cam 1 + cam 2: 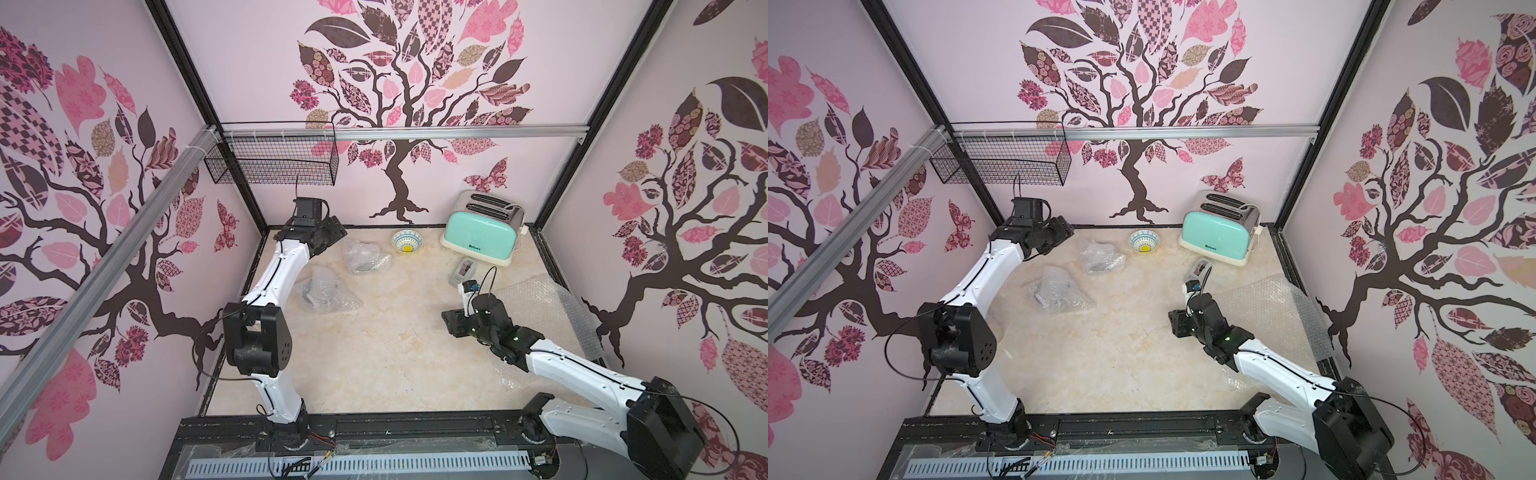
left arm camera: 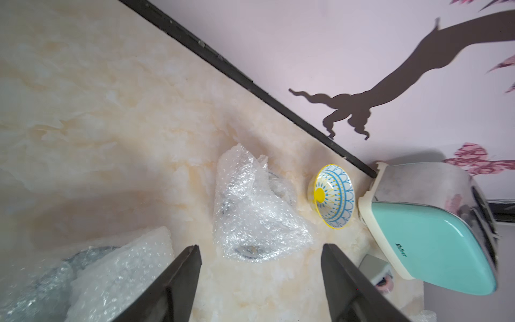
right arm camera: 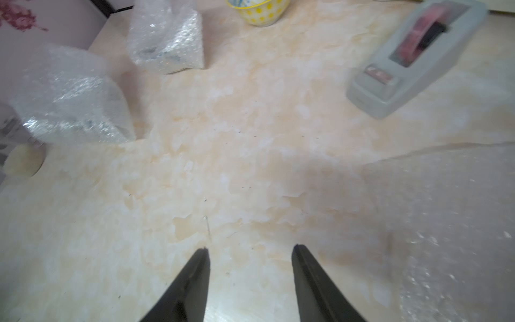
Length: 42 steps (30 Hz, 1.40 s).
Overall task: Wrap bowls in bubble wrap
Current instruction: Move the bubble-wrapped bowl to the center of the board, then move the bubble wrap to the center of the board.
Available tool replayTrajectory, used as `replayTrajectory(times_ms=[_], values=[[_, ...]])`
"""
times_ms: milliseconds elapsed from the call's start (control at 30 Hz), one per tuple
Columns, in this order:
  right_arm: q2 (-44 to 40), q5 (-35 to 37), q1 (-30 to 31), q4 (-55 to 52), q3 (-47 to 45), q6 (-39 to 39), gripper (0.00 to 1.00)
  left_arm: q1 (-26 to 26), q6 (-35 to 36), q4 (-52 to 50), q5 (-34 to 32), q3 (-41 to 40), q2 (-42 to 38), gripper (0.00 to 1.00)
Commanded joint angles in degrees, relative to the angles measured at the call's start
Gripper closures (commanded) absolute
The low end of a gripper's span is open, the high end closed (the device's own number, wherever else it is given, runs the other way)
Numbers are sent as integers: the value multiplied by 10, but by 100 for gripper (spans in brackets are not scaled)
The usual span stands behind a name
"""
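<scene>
Bubble wrap sheet first, the biggest piece: flat along the right edge of the surface, crossed and partly hidden by the right arm, its outer side curling up at that edge. Toaster, mint and chrome, fills the far-right corner.

Now two crumpled wraps: the near bundle by the left edge, the far bundle close to the far edge. Dark shapes show through the plastic, too clouded to name. In the left wrist view the near bundle is cut off by the frame.

Tape dispenser, grey, sits just beside the toaster on its near side. One bare bowl, yellow centre, blue pattern, stands upright at the far edge between far bundle and toaster, touching neither.

The surface is cream marble-look, boxed in by pink walls with tree decals, a wire basket hung above the far-left corner. Bare marble runs through the middle to the near edge.

And the left gripper hangs over the far-left corner, jaws spread, nothing between them. The right gripper sits just off the sheet's inner edge, jaws apart, nothing held.
</scene>
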Motion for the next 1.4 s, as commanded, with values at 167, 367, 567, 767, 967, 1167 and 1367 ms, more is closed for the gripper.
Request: replayTrajectory(times_ms=[167, 367, 567, 767, 967, 1167, 1367], values=[[103, 127, -83, -36, 33, 31, 43, -92, -1, 8, 6, -125, -149, 26], [181, 157, -93, -64, 61, 34, 41, -182, -3, 7, 27, -204, -224, 26], [230, 79, -94, -83, 58, 33, 54, -199, -4, 8, 28, -276, -326, 26], [240, 10, -79, -93, 61, 39, 90, -198, 29, -62, 1, -279, -390, 26], [240, -42, 51, -53, 101, 150, 95, -198, 33, -87, -15, -331, -452, 26], [367, -87, 145, 44, 216, 285, 95, -195, 41, -107, -44, -352, -473, 26], [471, -108, 171, 81, 332, 341, 90, -194, 35, -108, -48, -372, -490, 26]])
